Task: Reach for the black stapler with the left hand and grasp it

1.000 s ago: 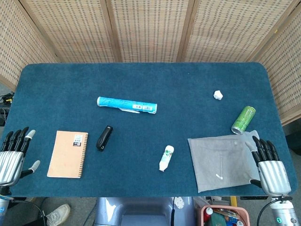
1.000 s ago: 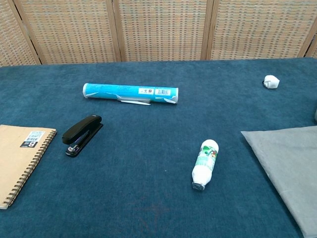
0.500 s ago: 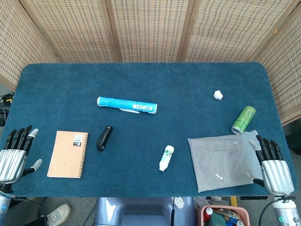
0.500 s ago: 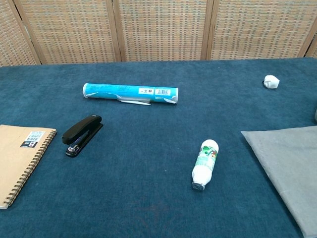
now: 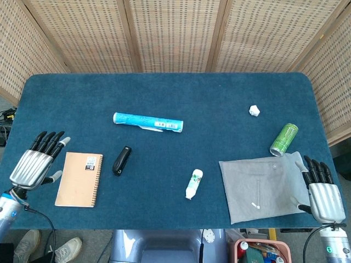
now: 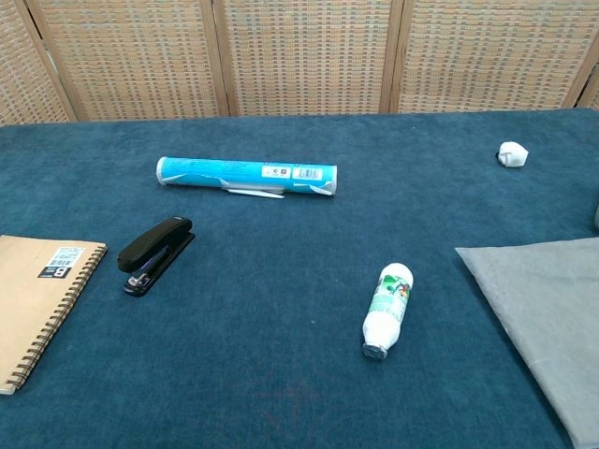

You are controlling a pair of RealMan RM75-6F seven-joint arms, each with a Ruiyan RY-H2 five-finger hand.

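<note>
Two hands: seen only in the head view, at the near corners of the table, each with fingers spread and holding nothing.
Left hand [image 5: 37, 165]: over the near left edge of the table, fingers apart and pointing up and to the right, palm empty, just left of the notebook without clearly touching it.
Right hand [image 5: 321, 189]: at the near right edge, fingers apart and pointing away from the robot, empty, just beside the right edge of the grey cloth.
Black stapler [image 5: 122, 160]: lying flat on the blue surface, just right of the notebook, well apart from the left hand, with the notebook in between; long axis running near to far, tilted slightly right.
Stapler in chest view [image 6: 155, 254]: resting on its base, untouched.
Spiral notebook [image 5: 80, 178]: brown cover, closed and flat, spiral binding along the side facing the stapler, small label at its far right corner.
Blue tube [image 5: 148, 121]: lying on its side beyond the stapler, with a white pen-like object touching its near side.
Small white bottle [image 5: 193, 183]: on its side near the table's middle front, green label.
Grey cloth [image 5: 260, 188]: spread flat at the near right.
Green can [image 5: 283, 139]: lying on its side, touching or just beside the cloth's far edge.
White crumpled object [image 5: 254, 110]: far right, alone.
Table [image 5: 181, 90]: covered in dark blue fabric, woven screens behind.
</note>
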